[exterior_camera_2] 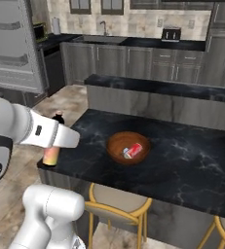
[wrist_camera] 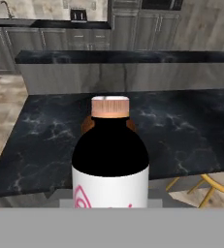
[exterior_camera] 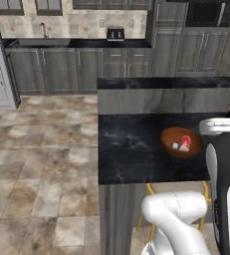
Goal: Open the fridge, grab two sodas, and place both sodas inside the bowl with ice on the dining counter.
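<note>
Grey-cabinet kitchen, black marble dining counter [exterior_camera_2: 182, 160] in the middle. Reddish-brown bowl [exterior_camera_2: 115, 144] on it, one soda can [exterior_camera_2: 132, 151] lying inside. Gripper [exterior_camera_2: 53, 146] closed on a soda bottle [wrist_camera: 110, 164], held upright at the counter's near corner, well short of the bowl

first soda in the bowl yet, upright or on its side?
In, on its side: the soda can lies tilted inside the wooden bowl, beside ice.

Glossy black white-veined marble dining counter [exterior_camera_2: 182, 160], wooden-looking reddish-brown bowl [exterior_camera_2: 115, 146], smooth dark bottle [wrist_camera: 110, 155] with white label.
</note>
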